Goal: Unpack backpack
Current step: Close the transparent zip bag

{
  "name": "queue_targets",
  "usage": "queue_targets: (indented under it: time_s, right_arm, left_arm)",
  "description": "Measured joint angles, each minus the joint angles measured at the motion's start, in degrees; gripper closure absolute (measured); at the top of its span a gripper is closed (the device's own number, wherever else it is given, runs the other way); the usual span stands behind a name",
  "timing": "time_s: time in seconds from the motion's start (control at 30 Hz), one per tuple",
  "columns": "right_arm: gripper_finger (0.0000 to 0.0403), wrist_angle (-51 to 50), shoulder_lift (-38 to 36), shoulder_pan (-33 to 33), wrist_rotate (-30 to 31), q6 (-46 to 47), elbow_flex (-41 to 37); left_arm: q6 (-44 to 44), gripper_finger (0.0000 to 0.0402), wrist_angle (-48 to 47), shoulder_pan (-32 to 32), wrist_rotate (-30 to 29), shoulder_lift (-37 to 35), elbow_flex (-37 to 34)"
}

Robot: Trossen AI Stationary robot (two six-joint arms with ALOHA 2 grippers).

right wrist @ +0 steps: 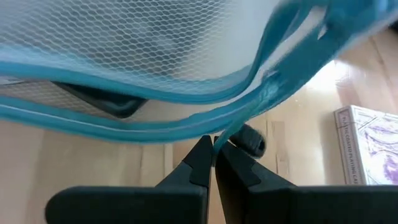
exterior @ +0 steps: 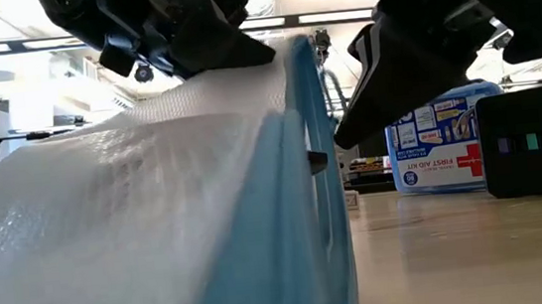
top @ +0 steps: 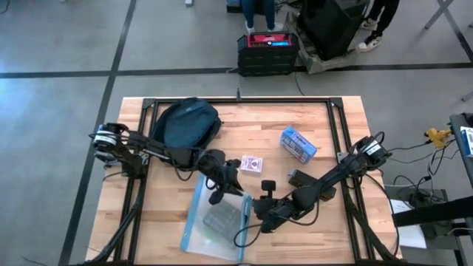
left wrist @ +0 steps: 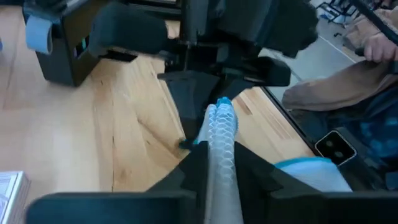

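Note:
The dark navy backpack (top: 188, 124) lies flat at the table's far left, touched by no gripper. A clear zip bag with a blue zipper edge (top: 216, 220) sits in the near middle, its far end raised (exterior: 156, 203) and its near end on the table. My left gripper (top: 230, 179) is slightly open around the bag's far end. My right gripper (top: 260, 214) is shut at the bag's right-hand zipper edge. A dark flat item shows inside the bag (right wrist: 106, 102). My left gripper has the bag's bunched top edge (left wrist: 219, 127) between its two fingers (left wrist: 189, 171), which lie along the edge. It comes slanting down from the table's left and holds that end raised. My right gripper pinches the blue zipper strip (right wrist: 231, 132) at its fingertips (right wrist: 202, 155), beside the black zipper pull (right wrist: 252, 140). It comes slanting down from the table's right, and the strip is lifted off the wood.
A card deck (top: 251, 164) lies just far of the grippers. A blue first aid kit (top: 298, 143) stands at the far right, and a black box (top: 301, 177) sits beside my right arm. Bare wood lies at the near left.

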Motion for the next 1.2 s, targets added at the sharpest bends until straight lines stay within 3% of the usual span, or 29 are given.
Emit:
queue_targets:
  time_s: [0.13,0.33,0.47,0.63,0.8,1.2]
  right_arm:
    - [0.0403,0.0,0.0,0.0,0.2,-0.1,0.0]
    - [0.0403,0.1,0.0,0.0,0.2,0.0,-0.1]
    - [0.0403,0.0,0.0,0.0,0.2,0.7,-0.4]
    - [0.0403,0.0,0.0,0.3,0.0,1.3,-0.7]
    - [0.0403,0.0,0.0,0.4,0.0,1.4,-1.0]
    - [0.0403,0.0,0.0,0.5,0.0,1.4,-1.2]
  left_arm:
    - [-0.5,0.0272,2.4,0.7,0.2,2.9,1.2]
    - [-0.5,0.0194,2.1,1.8,5.1,8.8,5.6]
    - [0.1,0.0164,1.6,2.9,6.1,11.9,8.1]
    - [0.7,0.0154,1.4,4.1,6.6,13.7,9.9]
    - [0.9,0.0187,-0.3,5.0,6.7,14.3,10.1]
    - [-0.3,0.0349,-2.6,6.7,5.7,14.6,9.6]
